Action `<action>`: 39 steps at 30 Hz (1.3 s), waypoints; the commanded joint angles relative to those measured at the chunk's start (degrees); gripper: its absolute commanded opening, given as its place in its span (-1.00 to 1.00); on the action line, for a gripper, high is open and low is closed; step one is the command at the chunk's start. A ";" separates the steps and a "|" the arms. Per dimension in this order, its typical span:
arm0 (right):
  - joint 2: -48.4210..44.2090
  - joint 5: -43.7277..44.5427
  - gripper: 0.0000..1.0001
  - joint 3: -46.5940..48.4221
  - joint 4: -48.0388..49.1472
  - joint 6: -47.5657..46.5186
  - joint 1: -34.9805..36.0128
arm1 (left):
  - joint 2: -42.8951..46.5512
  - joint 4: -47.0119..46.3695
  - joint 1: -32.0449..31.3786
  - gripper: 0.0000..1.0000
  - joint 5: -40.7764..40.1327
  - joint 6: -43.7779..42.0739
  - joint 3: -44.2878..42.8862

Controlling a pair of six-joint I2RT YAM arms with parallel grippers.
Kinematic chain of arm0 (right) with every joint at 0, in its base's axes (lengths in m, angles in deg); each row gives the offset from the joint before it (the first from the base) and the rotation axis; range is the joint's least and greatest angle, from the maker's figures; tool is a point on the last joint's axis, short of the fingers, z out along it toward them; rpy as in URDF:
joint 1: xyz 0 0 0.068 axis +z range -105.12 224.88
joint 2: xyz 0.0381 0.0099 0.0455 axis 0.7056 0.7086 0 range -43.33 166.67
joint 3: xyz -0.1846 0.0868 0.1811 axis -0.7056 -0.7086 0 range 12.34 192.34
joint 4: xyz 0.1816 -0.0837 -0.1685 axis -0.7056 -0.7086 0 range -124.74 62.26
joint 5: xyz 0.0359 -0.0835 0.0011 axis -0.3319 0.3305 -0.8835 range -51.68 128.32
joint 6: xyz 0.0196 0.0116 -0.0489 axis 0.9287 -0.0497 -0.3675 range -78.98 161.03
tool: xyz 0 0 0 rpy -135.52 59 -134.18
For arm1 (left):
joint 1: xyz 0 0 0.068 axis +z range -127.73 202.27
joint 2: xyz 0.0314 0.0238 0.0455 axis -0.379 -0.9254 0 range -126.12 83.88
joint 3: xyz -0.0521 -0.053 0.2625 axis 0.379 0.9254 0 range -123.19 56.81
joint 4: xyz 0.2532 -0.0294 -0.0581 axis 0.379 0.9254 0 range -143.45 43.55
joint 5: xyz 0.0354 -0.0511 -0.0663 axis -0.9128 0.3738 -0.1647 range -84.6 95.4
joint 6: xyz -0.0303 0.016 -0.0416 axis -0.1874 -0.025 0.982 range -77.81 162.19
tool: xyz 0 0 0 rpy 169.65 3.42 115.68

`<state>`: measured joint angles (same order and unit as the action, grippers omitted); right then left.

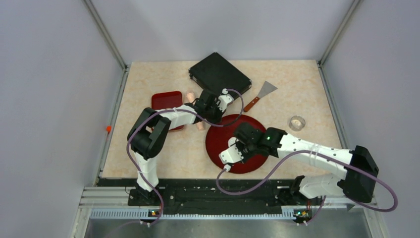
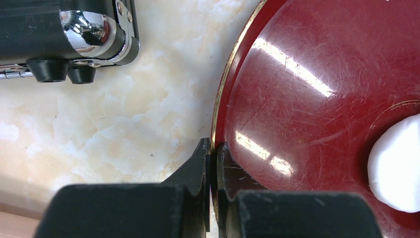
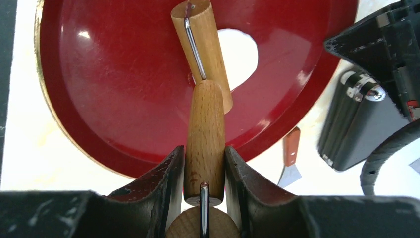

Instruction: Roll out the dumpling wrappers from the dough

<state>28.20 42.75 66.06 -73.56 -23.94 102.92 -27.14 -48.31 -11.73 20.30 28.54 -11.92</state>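
The dough (image 3: 241, 58) is a soft white lump on the round red plate (image 3: 124, 84), partly hidden behind the far roller of a wooden pastry roller (image 3: 204, 134). My right gripper (image 3: 204, 163) is shut on the roller's handle, with the far roller resting at the dough. My left gripper (image 2: 213, 153) is shut on the plate's rim (image 2: 223, 94); the dough (image 2: 396, 168) shows at the right of that view. In the top view the left gripper (image 1: 216, 117) is at the plate's (image 1: 215, 144) far-left rim and the right gripper (image 1: 243, 141) is over its middle. No dumpling wrappers are in view.
A black case (image 1: 219, 74) lies just behind the plate, and its chrome latch (image 2: 94, 29) is close to the left gripper. A scraper with a red handle (image 1: 260, 95) lies to the case's right. A clear ring cutter (image 1: 297, 122) and a small red tray (image 1: 166, 101) flank the plate.
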 commanded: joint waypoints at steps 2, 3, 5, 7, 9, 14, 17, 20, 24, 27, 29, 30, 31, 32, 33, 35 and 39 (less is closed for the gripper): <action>3.46 2.58 -1.00 -3.96 3.23 -0.57 0.75 | 1.10 1.33 0.32 -1.00 -4.27 -3.55 2.23; 4.12 2.54 -1.00 -4.57 3.23 -0.51 0.70 | 1.15 1.31 0.31 -1.00 -4.17 -3.61 2.24; 5.59 2.25 -1.00 -5.76 3.33 -0.43 0.75 | 1.21 1.27 0.34 -1.00 -4.15 -3.66 2.22; 6.75 1.94 -1.00 -6.38 3.86 -0.25 0.76 | 1.22 1.18 0.30 -1.00 -4.18 -3.66 2.29; 7.95 1.71 -1.00 -6.74 4.14 -0.13 0.74 | 1.24 1.18 0.29 -1.00 -4.18 -3.64 2.35; 9.57 0.09 -1.00 -7.17 2.60 0.09 0.69 | 1.35 1.05 0.33 -1.00 -4.26 -3.64 2.46; 9.24 -2.59 -1.00 -6.88 -2.93 0.12 0.69 | 1.35 1.07 0.31 -1.00 -4.33 -3.59 2.46; 8.22 -4.06 -1.00 -7.37 -6.78 0.25 0.75 | 1.36 0.92 0.29 -1.00 -4.19 -3.58 2.46; 7.28 -4.16 -1.00 -9.04 -9.97 0.64 0.72 | 1.39 0.93 0.26 -1.00 -4.16 -3.58 2.47; 6.86 -5.43 -1.00 -9.92 -11.40 1.14 0.77 | 1.31 1.05 0.37 -1.00 -4.15 -3.58 2.38; 6.64 -5.86 -1.00 -10.34 -12.18 1.43 0.80 | 1.29 1.08 0.38 -1.00 -4.23 -3.57 2.31; 6.51 -6.08 -1.00 -10.50 -12.66 1.58 0.86 | 1.26 1.07 0.32 -1.00 -4.20 -3.58 2.29; 6.37 -6.26 -1.00 -10.60 -13.34 1.72 0.91 | 1.21 1.10 0.33 -1.00 -4.21 -3.58 2.28; 6.16 -6.33 -1.00 -10.75 -13.76 2.02 1.07 | 1.23 1.09 0.39 -1.00 -4.28 -3.51 2.28; 6.01 -6.32 -1.00 -10.88 -14.24 2.10 1.29 | 1.19 1.09 0.35 -1.00 -4.28 -3.50 2.28; 5.37 -6.63 -1.00 -10.99 -15.29 2.36 1.42 | 1.23 1.10 0.33 -1.00 -4.40 -3.49 2.33; 4.66 -7.37 -1.00 -11.65 -16.37 2.65 1.42 | 1.17 1.09 0.39 -1.00 -4.30 -3.49 2.31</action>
<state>29.69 45.70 60.81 -64.97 -25.39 103.81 -26.86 -49.05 -11.70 19.90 28.58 -11.28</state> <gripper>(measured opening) 0.323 0.035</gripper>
